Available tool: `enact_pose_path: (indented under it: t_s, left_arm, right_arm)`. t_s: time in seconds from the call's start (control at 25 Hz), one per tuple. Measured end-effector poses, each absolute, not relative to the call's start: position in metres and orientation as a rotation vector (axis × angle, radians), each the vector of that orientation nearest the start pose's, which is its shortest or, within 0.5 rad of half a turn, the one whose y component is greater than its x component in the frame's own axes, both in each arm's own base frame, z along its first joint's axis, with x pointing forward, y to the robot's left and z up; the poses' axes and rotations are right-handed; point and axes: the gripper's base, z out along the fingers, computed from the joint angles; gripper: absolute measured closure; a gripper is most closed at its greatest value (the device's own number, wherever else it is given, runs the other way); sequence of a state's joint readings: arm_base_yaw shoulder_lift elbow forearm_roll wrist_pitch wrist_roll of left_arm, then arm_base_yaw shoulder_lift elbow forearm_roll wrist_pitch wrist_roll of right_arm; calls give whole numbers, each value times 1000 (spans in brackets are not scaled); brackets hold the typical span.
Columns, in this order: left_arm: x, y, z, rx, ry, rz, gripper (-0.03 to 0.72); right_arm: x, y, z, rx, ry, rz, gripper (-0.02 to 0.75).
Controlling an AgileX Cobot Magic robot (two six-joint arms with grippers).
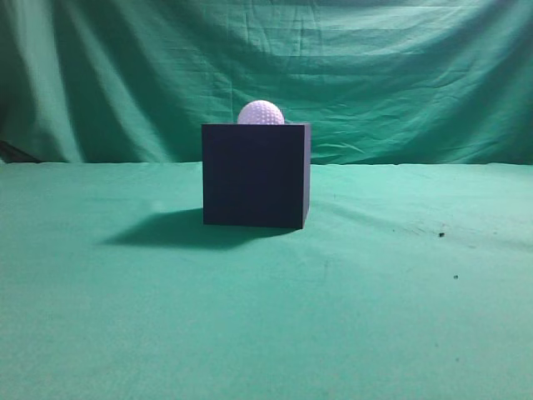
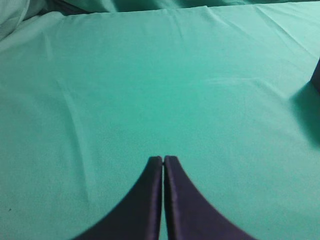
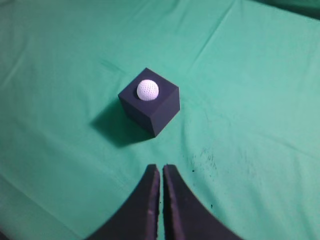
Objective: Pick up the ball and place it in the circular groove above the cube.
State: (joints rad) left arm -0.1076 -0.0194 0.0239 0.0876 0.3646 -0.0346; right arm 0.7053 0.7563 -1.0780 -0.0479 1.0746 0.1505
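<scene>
The white dimpled ball (image 1: 261, 112) sits in the top of the dark navy cube (image 1: 255, 177), which stands on the green cloth at the middle of the exterior view. In the right wrist view the ball (image 3: 148, 90) rests in the cube's (image 3: 155, 111) top face, well ahead of my right gripper (image 3: 161, 169), which is shut and empty. My left gripper (image 2: 163, 160) is shut and empty over bare cloth. A corner of the cube (image 2: 316, 77) shows at the right edge of the left wrist view. Neither gripper shows in the exterior view.
Green cloth (image 1: 375, 292) covers the table and hangs as a backdrop (image 1: 400, 75). Small dark specks (image 3: 202, 157) lie on the cloth near the right gripper. The cube casts a shadow to its left (image 1: 158, 231).
</scene>
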Motion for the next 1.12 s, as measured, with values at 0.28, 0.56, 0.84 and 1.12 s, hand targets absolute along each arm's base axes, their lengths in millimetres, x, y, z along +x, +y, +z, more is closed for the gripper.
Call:
enact_pose_path:
  t_s: [0.28, 0.56, 0.84, 1.12]
  left_arm:
    - [52, -3, 173, 121, 1847, -13, 688]
    - [52, -3, 173, 121, 1847, -13, 688]
    - [52, -3, 173, 121, 1847, -13, 688]
    - [52, -3, 173, 121, 1847, -13, 688]
  right_arm:
    - [45, 33, 390, -591, 2063, 447, 738]
    - [32, 20, 377, -698, 2047, 349, 738]
    - [41, 23, 358, -690, 1941, 290, 738]
    - [46, 16, 308, -434, 1775, 197, 738]
